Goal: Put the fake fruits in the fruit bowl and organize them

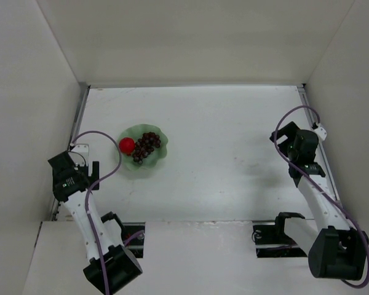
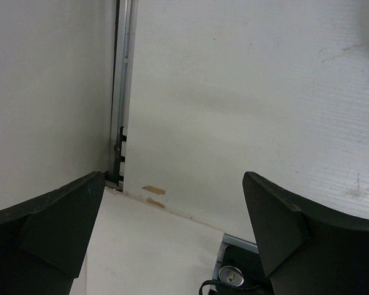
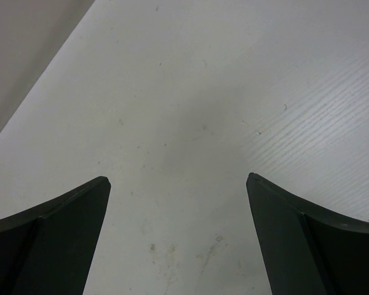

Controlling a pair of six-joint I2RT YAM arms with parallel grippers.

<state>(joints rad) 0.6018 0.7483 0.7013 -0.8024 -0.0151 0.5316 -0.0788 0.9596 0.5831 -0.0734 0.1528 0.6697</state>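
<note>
The pale mint-green fruit bowl point(image 1: 160, 153) with a wavy rim sits left of centre on the white table. The dark purple grape bunch point(image 1: 146, 146) lies inside it, and the small red round fruit point(image 1: 127, 145) lies in it at the grapes' left side. My left gripper point(image 1: 81, 168) is open and empty, near the left wall, a little to the left of and nearer than the bowl. In the left wrist view point(image 2: 172, 178) it faces the wall corner. My right gripper point(image 1: 285, 140) is open and empty over bare table at the far right; the right wrist view point(image 3: 178, 178) shows mostly the table.
White walls enclose the table on the left, back and right. A metal rail point(image 1: 81, 117) runs along the left wall and shows in the left wrist view point(image 2: 123, 92). A raised white ledge point(image 1: 190, 246) with the arm bases lies at the near edge.
</note>
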